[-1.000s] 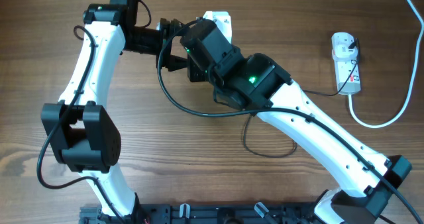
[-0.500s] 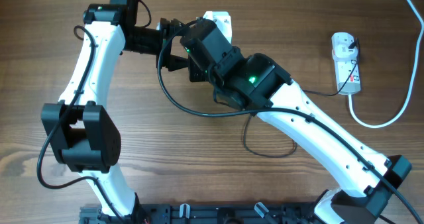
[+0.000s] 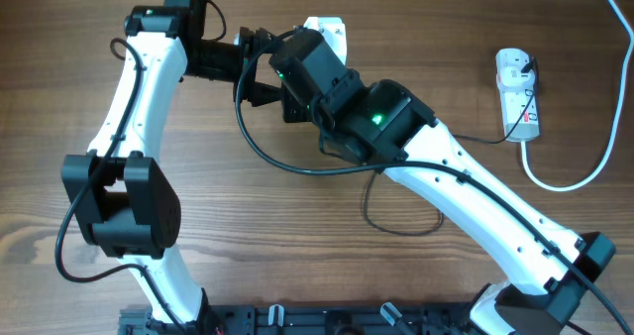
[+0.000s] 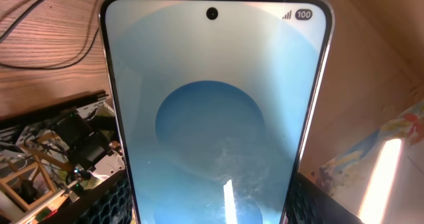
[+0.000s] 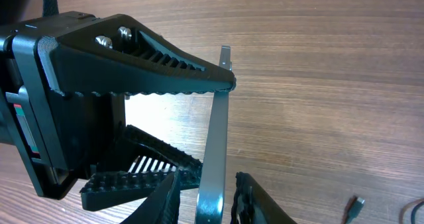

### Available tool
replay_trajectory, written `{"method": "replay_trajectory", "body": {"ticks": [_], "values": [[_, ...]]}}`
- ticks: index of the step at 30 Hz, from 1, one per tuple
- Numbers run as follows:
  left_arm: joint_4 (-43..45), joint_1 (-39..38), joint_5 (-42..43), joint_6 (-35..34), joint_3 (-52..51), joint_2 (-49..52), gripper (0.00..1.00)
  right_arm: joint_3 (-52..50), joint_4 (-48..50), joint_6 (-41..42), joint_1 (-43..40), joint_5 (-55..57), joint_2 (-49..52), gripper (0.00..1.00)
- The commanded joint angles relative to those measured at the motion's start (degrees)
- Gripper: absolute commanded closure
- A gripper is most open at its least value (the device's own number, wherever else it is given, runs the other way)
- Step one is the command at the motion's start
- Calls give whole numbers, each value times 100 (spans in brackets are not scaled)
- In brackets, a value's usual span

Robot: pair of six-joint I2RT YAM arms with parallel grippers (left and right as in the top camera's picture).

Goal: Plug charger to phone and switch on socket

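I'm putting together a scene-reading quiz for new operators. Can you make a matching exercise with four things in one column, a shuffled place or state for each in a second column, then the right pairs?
Things
1. phone
2. socket
3. charger cable
4. white cord

Places or states
A. short white block lying at the right of the table
B. thin black loops across the middle of the wood
C. clamped between the left fingers, lifted off the wood
D. thick line curving from the block towards the top right corner

Pairs: 1-C, 2-A, 3-B, 4-D
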Motion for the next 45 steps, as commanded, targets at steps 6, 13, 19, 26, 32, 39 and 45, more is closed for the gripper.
{"method": "replay_trajectory", "body": {"ticks": [6, 13, 19, 26, 32, 39, 45], "values": [[17, 11, 326, -31, 17, -144, 38, 103, -7, 44, -9, 7, -129, 78], [17, 11, 326, -31, 17, -144, 38, 103, -9, 44, -9, 7, -129, 81], [17, 11, 326, -31, 17, -144, 38, 103, -15, 44, -9, 7, -129, 82], [17, 11, 326, -31, 17, -144, 37, 103, -13, 48, -9, 4, -129, 83], [17, 11, 326, -31, 17, -144, 36, 103, -20, 146, -9, 4, -129, 86], [17, 11, 326, -31, 17, -144, 36, 103, -33, 144, -7, 7, -129, 91], [17, 11, 326, -31, 17, -144, 36, 103, -31, 144, -9, 7, -129, 91]]}}
